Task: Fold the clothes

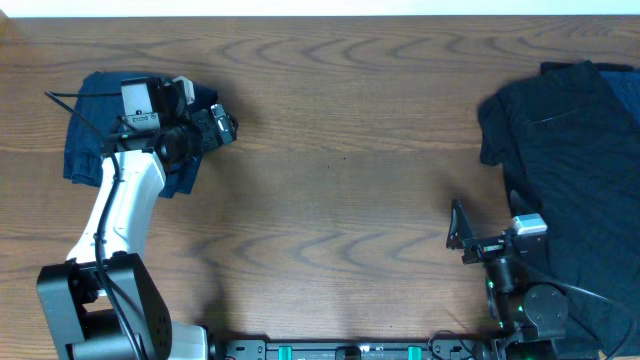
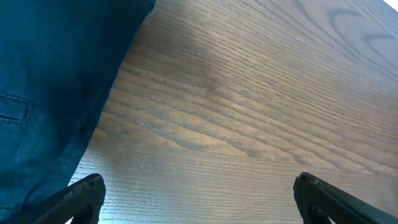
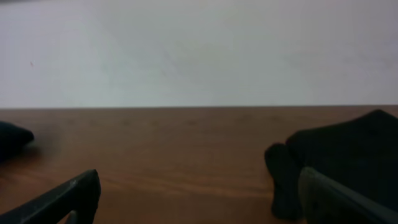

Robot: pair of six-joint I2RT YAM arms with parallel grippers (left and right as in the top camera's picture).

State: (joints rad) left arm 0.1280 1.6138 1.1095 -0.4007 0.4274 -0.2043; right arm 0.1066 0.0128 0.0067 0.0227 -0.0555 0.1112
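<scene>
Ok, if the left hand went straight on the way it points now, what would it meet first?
Probably the bare wooden table: the left hand is open and tilted down at wood, with the navy garment off to its side, outside that line. Depth is hard to judge.

A robot lab: wooden table [image 1: 340,150], plain white wall [image 3: 199,50].

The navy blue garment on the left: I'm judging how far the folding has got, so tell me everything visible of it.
The navy blue garment lies as a compact, roughly rectangular bundle on the wooden table, at its far left. The fabric looks soft and woven; a stitched seam shows in the left wrist view. The left arm hangs over it and hides its middle. The left gripper is open beside its edge, holding nothing.
</scene>
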